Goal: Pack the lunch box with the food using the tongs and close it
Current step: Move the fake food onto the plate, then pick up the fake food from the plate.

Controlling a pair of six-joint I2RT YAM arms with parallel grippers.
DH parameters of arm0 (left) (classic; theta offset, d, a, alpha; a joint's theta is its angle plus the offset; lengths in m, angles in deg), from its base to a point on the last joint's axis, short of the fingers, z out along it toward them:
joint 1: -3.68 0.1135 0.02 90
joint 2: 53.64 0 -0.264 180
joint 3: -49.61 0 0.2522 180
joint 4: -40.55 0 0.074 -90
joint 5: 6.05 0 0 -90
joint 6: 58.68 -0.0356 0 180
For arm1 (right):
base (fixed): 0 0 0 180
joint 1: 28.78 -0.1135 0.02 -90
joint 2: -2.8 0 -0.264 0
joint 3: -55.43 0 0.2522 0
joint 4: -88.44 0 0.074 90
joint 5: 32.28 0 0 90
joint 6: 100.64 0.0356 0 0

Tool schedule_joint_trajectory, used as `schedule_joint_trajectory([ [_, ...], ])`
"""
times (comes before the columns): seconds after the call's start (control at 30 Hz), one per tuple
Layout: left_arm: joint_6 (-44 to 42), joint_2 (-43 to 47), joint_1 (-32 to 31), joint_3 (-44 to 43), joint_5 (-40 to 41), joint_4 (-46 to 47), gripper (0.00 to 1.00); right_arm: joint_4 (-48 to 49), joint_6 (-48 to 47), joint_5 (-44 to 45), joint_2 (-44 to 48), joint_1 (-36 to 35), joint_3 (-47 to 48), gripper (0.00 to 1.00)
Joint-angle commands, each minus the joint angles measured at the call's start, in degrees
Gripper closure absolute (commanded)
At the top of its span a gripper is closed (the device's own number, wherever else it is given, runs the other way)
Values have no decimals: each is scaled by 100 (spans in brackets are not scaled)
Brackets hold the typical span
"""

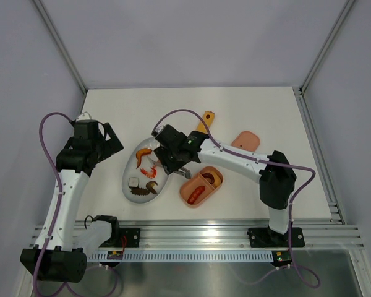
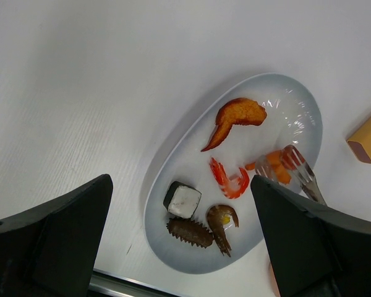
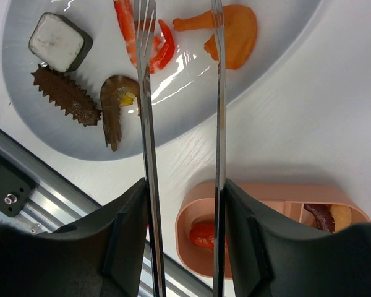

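Your right pincer (image 3: 184, 195) is gripping the tongs (image 3: 146, 124), its fingers partly closed around both arms. The tongs are pointing straight ahead of it, long axis in line with the pincer. Their tips are hanging apart over the white plate (image 3: 191, 105), one above the red shrimp (image 3: 164, 49), one above the orange piece (image 3: 238, 37). The lunch box (image 3: 260, 192) is sitting just beneath its fingers. Your left pincer (image 2: 179, 179) is gaping wide, holding nothing.

No writing, number, brand or sign can be read in any of the views. Two small dark parts (image 1: 115, 254) sit on the metal rail (image 1: 198, 238) at the near edge, one to the left and one to the right. They show coloured specks, too small to tell whether any are letters.
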Motion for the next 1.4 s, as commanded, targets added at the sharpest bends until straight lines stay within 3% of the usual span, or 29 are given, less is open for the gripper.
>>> schedule_joint_trajectory([
  [0.0,-3,37,57,52,-59,211,1,11,-157,-271,295,-190,37,45],
  [0.5,-12,99,74,70,-85,194,1,152,-491,-658,814,-840,-535,47],
  [1.37,-73,99,144,8,-138,176,1,-261,-798,-404,102,-1174,80,44],
])
